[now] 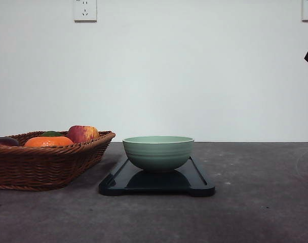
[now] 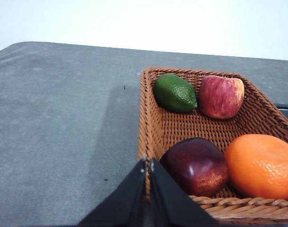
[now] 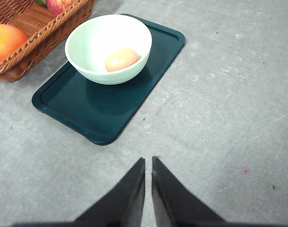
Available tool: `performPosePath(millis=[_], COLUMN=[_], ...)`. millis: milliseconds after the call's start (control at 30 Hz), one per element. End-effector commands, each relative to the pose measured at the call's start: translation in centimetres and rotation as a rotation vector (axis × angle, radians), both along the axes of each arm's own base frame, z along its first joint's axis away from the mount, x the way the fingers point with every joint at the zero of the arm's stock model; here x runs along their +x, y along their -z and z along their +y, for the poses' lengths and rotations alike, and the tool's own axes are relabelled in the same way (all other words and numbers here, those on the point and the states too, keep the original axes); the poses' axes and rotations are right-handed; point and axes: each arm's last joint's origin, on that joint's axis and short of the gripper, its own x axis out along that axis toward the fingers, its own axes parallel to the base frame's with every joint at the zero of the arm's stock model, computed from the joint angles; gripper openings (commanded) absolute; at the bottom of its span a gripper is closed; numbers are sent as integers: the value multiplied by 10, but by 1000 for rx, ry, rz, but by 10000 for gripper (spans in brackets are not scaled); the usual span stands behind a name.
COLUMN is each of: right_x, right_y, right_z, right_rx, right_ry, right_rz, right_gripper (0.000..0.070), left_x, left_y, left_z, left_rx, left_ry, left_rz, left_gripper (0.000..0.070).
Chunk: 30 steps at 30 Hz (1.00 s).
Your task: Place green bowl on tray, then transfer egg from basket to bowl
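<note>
The green bowl (image 1: pixel 158 152) stands upright on the dark tray (image 1: pixel 194 179), toward the tray's far end (image 3: pixel 63 101). Inside the bowl (image 3: pixel 87 45) lies the pale pinkish-brown egg (image 3: pixel 121 59). The wicker basket (image 1: pixel 42 162) sits just left of the tray, holding fruit. My left gripper (image 2: pixel 148 163) is shut with nothing in it, hanging over the basket's braided rim (image 2: pixel 143 118). My right gripper (image 3: pixel 148 161) is shut on nothing, raised above bare table, apart from the tray.
In the basket lie an orange (image 2: pixel 262 165), a dark red-purple fruit (image 2: pixel 196 165), a red-yellow apple (image 2: pixel 220 96) and a green lime-like fruit (image 2: pixel 175 92). Grey tabletop (image 3: pixel 220 109) stretches right of the tray. A white wall with sockets (image 1: pixel 85 10) stands behind.
</note>
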Motion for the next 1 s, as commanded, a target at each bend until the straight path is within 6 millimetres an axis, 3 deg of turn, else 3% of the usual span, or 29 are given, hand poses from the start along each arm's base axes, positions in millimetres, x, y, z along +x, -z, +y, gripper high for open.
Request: performPosePath(millis=[0,467,667,800,967], right_x=[1,1,-3,-10,-18], right_y=[-3,-3,0,14,46], right_z=[1,0,-14,-27,-38], right_rx=[11,-46,-69,-37,-7], right_ry=[-1,-12,125,219,315], right_rz=[-13,-44,-130,-229,-342], right_gripper=[16,16,16,16,16], left_x=[1,1,1,1,1], left_y=[5,5,5,5,5], left_z=[0,0,0,0,0], left_rx=[-4,-4,-4,-4,-4], left_ry=[-1,-1,-1,-1,-1], left_rz=[2,1,2,1,1], left_gripper=[0,0,0,0,0])
